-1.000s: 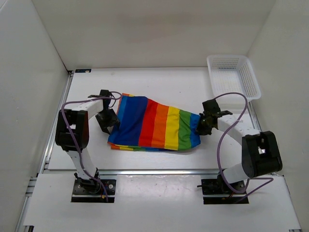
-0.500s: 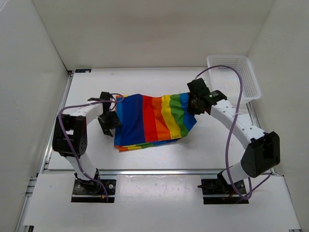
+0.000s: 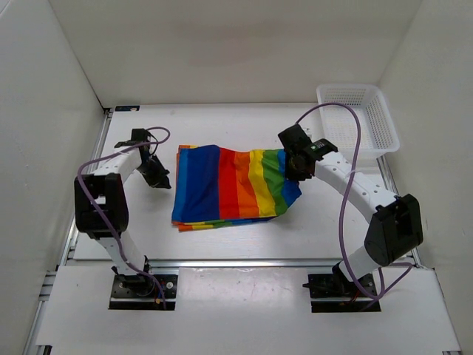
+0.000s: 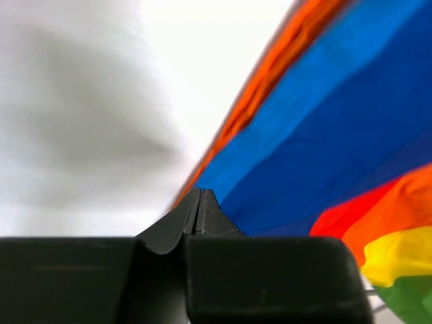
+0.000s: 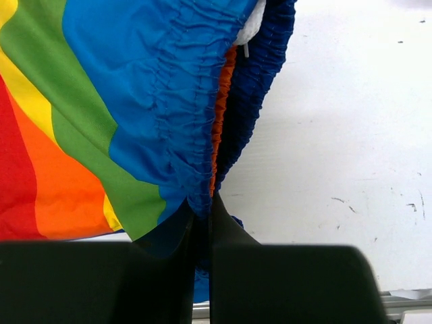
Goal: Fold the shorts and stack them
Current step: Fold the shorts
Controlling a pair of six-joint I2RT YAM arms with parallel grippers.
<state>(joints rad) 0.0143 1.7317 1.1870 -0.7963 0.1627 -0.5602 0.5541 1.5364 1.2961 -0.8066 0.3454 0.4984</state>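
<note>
Care with the fold comes first: hold the right gripper (image 5: 203,206) clenched on the gathered blue waistband (image 5: 192,115), as now, and carry that end low and level toward the left edge of the table (image 3: 222,122), matching hem to hem. Avoid tugging, given thin, slippery-looking cloth likely to drag the lower layer along. Let go only with the end lying flat. Use the left gripper (image 4: 198,197), pressed closed on nothing and standing just beside the dark blue end without touching it, to pin that end if needed, opening it first for any fresh pinch. Smooth any ridge before stacking.

As for the shorts (image 3: 225,188): soft, slack, already doubled, with a second layer peeping out along the near side. Broad stripes of dark blue, red, orange, yellow, green and blue, counted from left to right. Lying about the middle of the table, well apart from the white mesh basket (image 3: 358,115) at the far right corner, with the right end seemingly raised in the grip
</note>
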